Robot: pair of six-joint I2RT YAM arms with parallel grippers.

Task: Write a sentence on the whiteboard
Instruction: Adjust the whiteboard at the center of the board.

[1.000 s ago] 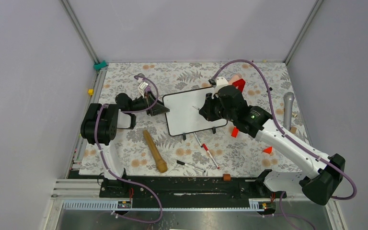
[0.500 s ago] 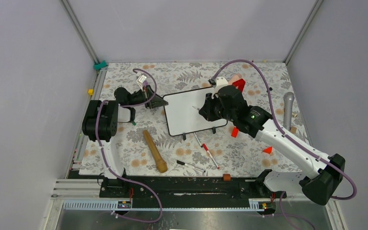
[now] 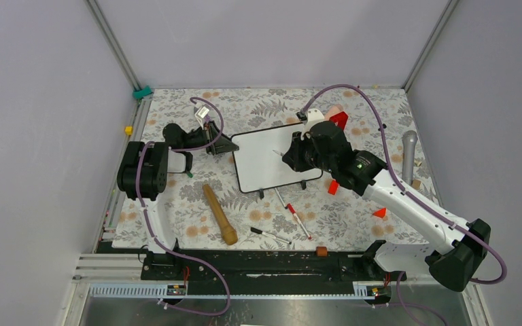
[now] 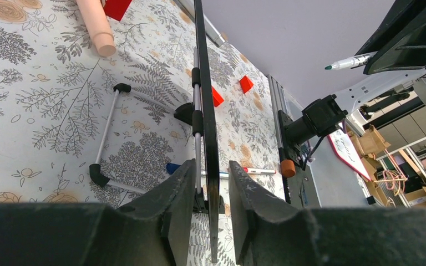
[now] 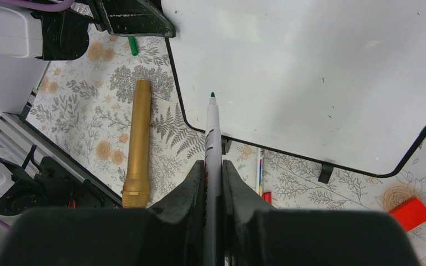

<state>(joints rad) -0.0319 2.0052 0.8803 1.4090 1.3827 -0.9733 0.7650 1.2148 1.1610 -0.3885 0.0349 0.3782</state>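
The black-framed white rectangular whiteboard [image 3: 262,166] stands propped mid floral tabletop [image 3: 177,197]. Only the left wrist view shows the left pincer [image 4: 211,169] parted, straddling its left edge with gaps. The right pincer [image 5: 213,166] clamps a green-tipped white marker [image 5: 212,133] over the board's face.

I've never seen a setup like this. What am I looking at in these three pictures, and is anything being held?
Two robot arms are bolted at the near edge of a table with a floral cover. The wide picture comes from a fixed camera above; the other two come from a camera on each arm's wrist. The right gripper pinches a green-tipped marker, its tip pointing at, not touching, a whiteboard that looks blank. The left gripper straddles the board's left edge, with a gap showing on each side. Loose on the cover lie a golden-brown rod, three pens and small red blocks.
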